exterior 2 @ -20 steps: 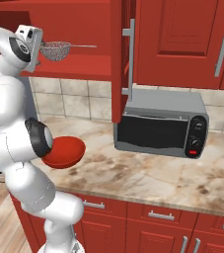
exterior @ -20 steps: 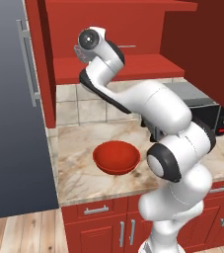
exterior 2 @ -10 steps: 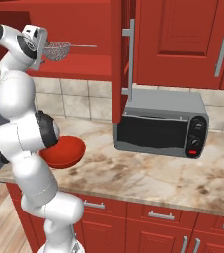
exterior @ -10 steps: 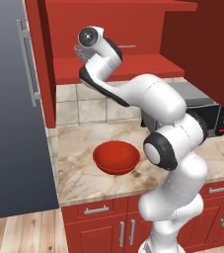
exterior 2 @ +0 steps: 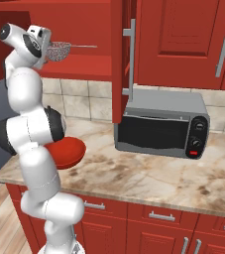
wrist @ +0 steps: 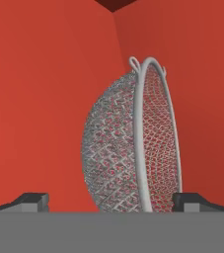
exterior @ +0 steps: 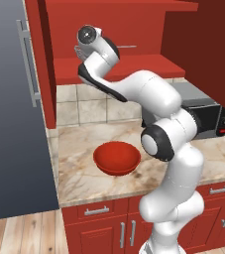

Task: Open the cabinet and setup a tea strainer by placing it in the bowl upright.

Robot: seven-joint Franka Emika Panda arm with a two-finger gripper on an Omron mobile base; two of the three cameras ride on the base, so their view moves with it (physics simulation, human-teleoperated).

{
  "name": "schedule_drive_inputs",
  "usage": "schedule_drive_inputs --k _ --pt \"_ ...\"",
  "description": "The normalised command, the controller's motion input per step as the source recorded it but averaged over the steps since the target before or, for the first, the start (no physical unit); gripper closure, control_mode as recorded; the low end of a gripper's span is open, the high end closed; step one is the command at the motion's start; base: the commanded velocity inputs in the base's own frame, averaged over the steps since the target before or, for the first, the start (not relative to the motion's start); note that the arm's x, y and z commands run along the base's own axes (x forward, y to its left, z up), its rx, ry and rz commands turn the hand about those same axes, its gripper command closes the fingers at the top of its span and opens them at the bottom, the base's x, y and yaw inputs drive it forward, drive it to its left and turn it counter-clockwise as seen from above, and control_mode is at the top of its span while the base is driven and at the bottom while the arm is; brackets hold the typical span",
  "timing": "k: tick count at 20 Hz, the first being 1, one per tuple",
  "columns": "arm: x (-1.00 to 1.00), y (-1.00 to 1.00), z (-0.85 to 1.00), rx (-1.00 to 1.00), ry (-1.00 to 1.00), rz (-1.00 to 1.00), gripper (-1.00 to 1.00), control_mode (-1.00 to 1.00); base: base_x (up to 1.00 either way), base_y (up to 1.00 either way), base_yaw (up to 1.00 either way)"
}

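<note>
Hand view shows the round grey mesh tea strainer (wrist: 133,143) between the spread fingertips of the gripper (wrist: 112,201), ungripped; the arm has reached further into the open red wall cabinet (exterior 2: 96,64); grasping comes next; glossy red bowl (exterior: 117,157) waits below on the counter.

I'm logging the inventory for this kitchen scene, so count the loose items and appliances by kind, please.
Tea strainer: 1
Bowl: 1
Microwave: 1
Total: 3
</note>
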Motion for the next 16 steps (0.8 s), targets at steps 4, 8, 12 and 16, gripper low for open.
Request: schedule_drive_inputs --k 4,8,12,16 --pt "0.31 0.11 -0.01 0.00 0.03 0.03 -1.00 -1.00 0.00 0.00 0.00" --pt "0.29 0.23 0.00 0.00 0.02 0.05 -1.00 -1.00 0.00 0.00 0.00" --pt "0.21 0.21 0.00 0.00 0.00 0.05 -1.00 -1.00 0.00 0.00 0.00" --pt "0.14 0.19 0.00 0.00 0.01 0.03 -1.00 -1.00 0.00 0.00 0.00"
